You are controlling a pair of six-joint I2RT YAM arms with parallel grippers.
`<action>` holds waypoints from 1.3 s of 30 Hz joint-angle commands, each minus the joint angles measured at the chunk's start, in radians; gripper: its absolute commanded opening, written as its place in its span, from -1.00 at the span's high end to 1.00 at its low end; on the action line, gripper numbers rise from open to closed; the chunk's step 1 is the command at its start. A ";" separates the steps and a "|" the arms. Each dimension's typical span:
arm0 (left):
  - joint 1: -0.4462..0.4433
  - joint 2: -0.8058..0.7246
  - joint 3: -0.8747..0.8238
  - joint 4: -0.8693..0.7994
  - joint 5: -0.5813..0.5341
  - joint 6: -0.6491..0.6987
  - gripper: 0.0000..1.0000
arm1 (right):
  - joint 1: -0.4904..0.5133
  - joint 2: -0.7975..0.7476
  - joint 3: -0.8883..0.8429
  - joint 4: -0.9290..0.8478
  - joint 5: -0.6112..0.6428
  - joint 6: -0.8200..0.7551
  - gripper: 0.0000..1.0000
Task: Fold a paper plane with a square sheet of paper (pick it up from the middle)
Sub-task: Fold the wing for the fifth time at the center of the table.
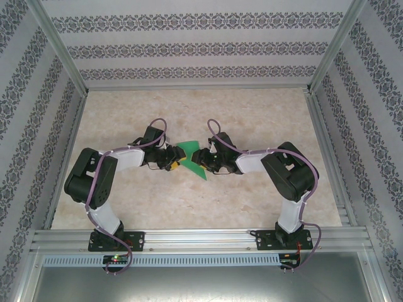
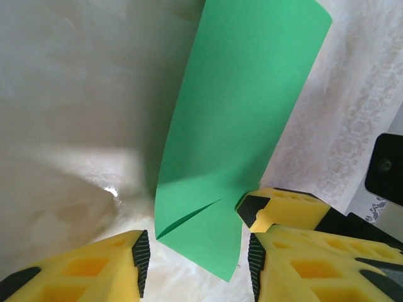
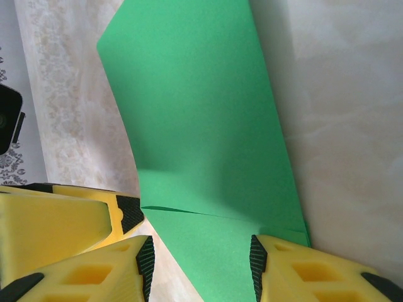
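Left gripper [image 2: 198,258] and right gripper [image 3: 200,261] stand half-spread astride the creased green paper [image 2: 245,107] (pinched or not, can't tell); opposing tugs could tear it or skew that crease.

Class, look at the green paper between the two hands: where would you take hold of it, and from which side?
Probably the folded end of the paper, nearest the right hand, where a flap doubles it, so it should be stiffer. Come from that end, along its length: it narrows there and fits between the open fingers; the far end looks single-layered.
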 commanded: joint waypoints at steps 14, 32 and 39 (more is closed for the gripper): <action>-0.014 0.066 0.041 0.108 0.092 0.007 0.39 | -0.013 0.023 -0.029 -0.056 0.001 -0.034 0.07; -0.017 0.040 0.009 0.123 0.096 -0.001 0.91 | 0.029 -0.149 -0.020 -0.149 0.128 -0.429 -0.29; -0.031 0.013 0.038 0.065 0.085 -0.012 0.96 | 0.158 -0.278 -0.070 -0.188 0.465 -0.775 -0.35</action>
